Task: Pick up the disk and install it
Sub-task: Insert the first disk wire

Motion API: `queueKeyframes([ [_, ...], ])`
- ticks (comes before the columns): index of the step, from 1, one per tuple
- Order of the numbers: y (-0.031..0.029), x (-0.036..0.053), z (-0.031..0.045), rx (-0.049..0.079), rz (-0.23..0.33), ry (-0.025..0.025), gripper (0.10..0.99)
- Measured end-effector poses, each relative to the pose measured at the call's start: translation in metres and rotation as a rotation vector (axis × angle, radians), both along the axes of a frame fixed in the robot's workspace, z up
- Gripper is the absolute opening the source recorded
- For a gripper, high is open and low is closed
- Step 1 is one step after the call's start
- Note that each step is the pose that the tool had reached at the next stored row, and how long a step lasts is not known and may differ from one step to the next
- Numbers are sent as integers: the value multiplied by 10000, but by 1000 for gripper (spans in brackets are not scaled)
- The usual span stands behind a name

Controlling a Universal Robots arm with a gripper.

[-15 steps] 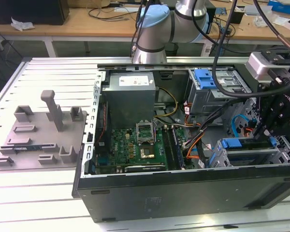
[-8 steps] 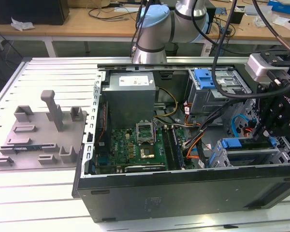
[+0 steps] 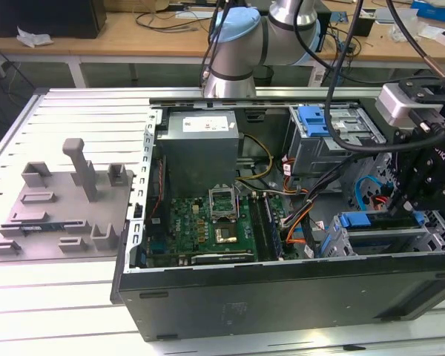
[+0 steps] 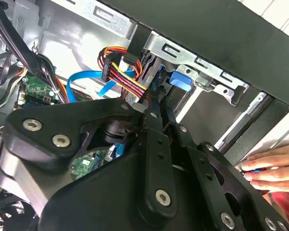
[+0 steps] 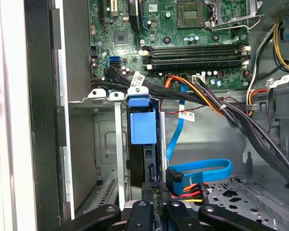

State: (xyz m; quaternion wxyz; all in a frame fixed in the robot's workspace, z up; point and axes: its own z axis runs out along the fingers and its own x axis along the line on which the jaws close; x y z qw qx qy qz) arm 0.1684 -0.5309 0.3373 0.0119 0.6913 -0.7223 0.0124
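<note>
The hand (image 5: 154,204) sits at the rear of the disk (image 5: 143,126), seated upright in its bay (image 5: 106,139), grip unclear; install looks nearly done, needing only a seating check

The arm (image 3: 282,22) is silver tubing with pale blue joint caps, its black claw (image 4: 154,144) studded with silver screws.

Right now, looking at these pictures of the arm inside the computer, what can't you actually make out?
- The gripper: in both wrist views its own black links hide the fingertips, so open or shut is unclear.
- The disk: in the first wrist view it shows edge-on in its bay; its label is hidden.
- A hand: cut off by the second wrist view's edge.
- In the exterior view, the gripper body hides what lies behind it.
</note>
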Motion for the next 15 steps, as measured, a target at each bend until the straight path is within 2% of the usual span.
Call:
queueKeyframes([
  [1,0,0,19,-9,1,-2,239],
  [2,1,0,42,-13,0,-2,302],
  [3,2,0,59,-16,1,-2,302],
  [4,3,1,76,-20,2,-2,365],
  [10,11,1,222,-54,2,-2,365],
  [15,13,1,294,-88,2,-2,365],
])
